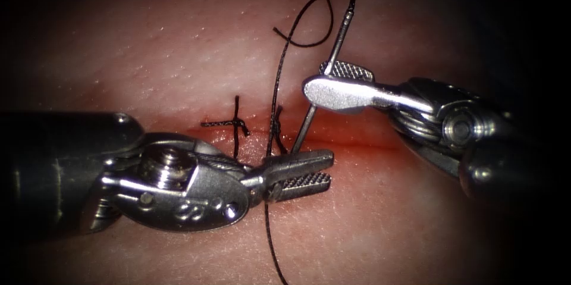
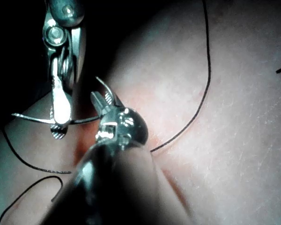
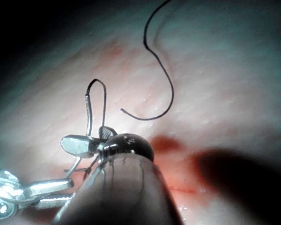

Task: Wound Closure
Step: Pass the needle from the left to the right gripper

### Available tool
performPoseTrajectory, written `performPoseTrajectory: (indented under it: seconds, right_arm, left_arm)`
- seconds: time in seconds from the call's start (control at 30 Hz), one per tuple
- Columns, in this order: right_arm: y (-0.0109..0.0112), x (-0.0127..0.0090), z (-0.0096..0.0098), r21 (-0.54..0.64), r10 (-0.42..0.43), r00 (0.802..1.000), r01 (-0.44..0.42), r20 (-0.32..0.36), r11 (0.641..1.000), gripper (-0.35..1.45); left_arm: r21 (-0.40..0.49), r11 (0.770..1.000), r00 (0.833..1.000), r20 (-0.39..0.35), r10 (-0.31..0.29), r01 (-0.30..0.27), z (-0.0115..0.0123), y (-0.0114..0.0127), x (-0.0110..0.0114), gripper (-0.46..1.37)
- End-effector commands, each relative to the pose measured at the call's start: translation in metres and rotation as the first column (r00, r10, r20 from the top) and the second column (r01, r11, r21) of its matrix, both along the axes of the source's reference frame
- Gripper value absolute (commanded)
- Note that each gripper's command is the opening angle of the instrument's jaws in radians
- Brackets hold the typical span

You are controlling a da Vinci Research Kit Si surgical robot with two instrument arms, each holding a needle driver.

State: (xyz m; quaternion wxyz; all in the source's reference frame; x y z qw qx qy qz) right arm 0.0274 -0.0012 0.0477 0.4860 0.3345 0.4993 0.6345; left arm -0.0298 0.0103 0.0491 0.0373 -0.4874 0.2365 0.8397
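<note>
Around the lit patch everything is dark, and we are looking down on the pale tissue (image 1: 178,53), with its cut (image 1: 357,142) running across the middle and red fluid (image 1: 363,139) gathered along the line. We are judging the closure to be partly done: one finished stitch (image 1: 237,123) with short cut ends is sitting to the left of the tools' tips, a second knot (image 1: 277,119) is standing just beside it, and the stretch of cut towards the right is lying open under the red fluid, so more stitches are left to place. The right pincer (image 1: 336,83) is gripping the needle (image 1: 324,91) around the middle of its curve, jaws clamped across it; the needle's thread end is standing up above the jaws, and its lower end is reaching down to the cut beside the left tool, though we cannot tell whether the tip is in the tissue. The left pincer (image 1: 306,172) is lying with its jaws slightly parted at the cut, and we are judging it to be holding nothing. The thread (image 1: 275,83) is looping from the needle's top, running down past the second knot and on under the left tool. We are seeing no containers here.
</note>
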Motion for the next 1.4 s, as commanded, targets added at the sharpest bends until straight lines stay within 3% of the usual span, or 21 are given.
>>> performPoseTrajectory:
  seconds: [0.03,0.6,0.7,0.77,0.8,1.0,1.2,1.23,1.3,1.33,1.37,1.4]
  right_arm:
    - [0.0000,0.0001,0.0000,-0.001,0.001,1.000,-0.001,-0.007,1.000,1.28]
    - [0.0000,0.0010,-0.0001,0.014,0.010,1.000,-0.010,-0.013,1.000,1.10]
    - [0.0002,0.0010,-0.0002,0.013,0.014,1.000,-0.014,-0.017,1.000,0.96]
    - [0.0003,0.0010,-0.0003,0.012,0.019,1.000,-0.019,-0.024,1.000,0.74]
    - [0.0004,0.0010,-0.0003,0.011,0.021,0.999,-0.020,-0.026,1.000,0.71]
    - [0.0011,0.0011,-0.0007,0.012,0.028,0.999,-0.028,-0.038,1.000,0.74]
    - [0.0017,0.0013,-0.0010,0.010,0.045,0.998,-0.044,-0.046,0.999,0.62]
    - [0.0017,0.0013,-0.0010,0.011,0.047,0.998,-0.047,-0.044,0.999,0.53]
    - [0.0017,0.0014,-0.0010,0.011,0.048,0.998,-0.047,-0.044,0.999,-0.04]
    - [0.0017,0.0014,-0.0010,0.011,0.048,0.998,-0.047,-0.044,0.999,-0.23]
    - [0.0017,0.0015,-0.0009,0.026,0.054,0.997,-0.052,-0.051,0.998,-0.35]
    - [0.0017,0.0015,-0.0009,0.034,0.050,0.998,-0.049,-0.047,0.998,-0.35]
  left_arm:
    - [0.003,1.000,1.000,-0.002,0.000,0.000,-0.0001,0.0000,0.0001,-0.35]
    - [-0.003,1.000,1.000,-0.003,-0.006,0.006,-0.0002,0.0002,0.0001,-0.35]
    - [-0.003,1.000,1.000,-0.003,-0.006,0.006,-0.0003,0.0001,0.0001,-0.35]
    - [-0.003,1.000,1.000,-0.003,-0.007,0.007,-0.0003,0.0001,0.0001,-0.35]
    - [-0.003,1.000,1.000,-0.003,-0.007,0.007,-0.0003,0.0001,0.0001,-0.35]
    - [-0.003,1.000,1.000,-0.003,-0.008,0.008,-0.0003,0.0000,0.0001,-0.35]
    - [-0.003,1.000,1.000,-0.004,-0.009,0.009,-0.0004,0.0000,0.0000,-0.35]
    - [-0.003,1.000,1.000,-0.004,-0.009,0.009,-0.0004,-0.0001,0.0000,-0.35]
    - [-0.003,1.000,1.000,-0.004,-0.010,0.010,-0.0004,-0.0001,-0.0001,-0.35]
    - [-0.003,1.000,1.000,-0.004,-0.010,0.010,-0.0004,-0.0001,-0.0001,-0.35]
    - [-0.003,1.000,1.000,-0.004,-0.010,0.010,-0.0005,-0.0001,-0.0001,-0.35]
    - [-0.003,1.000,1.000,-0.004,-0.011,0.011,-0.0005,-0.0001,-0.0001,-0.35]
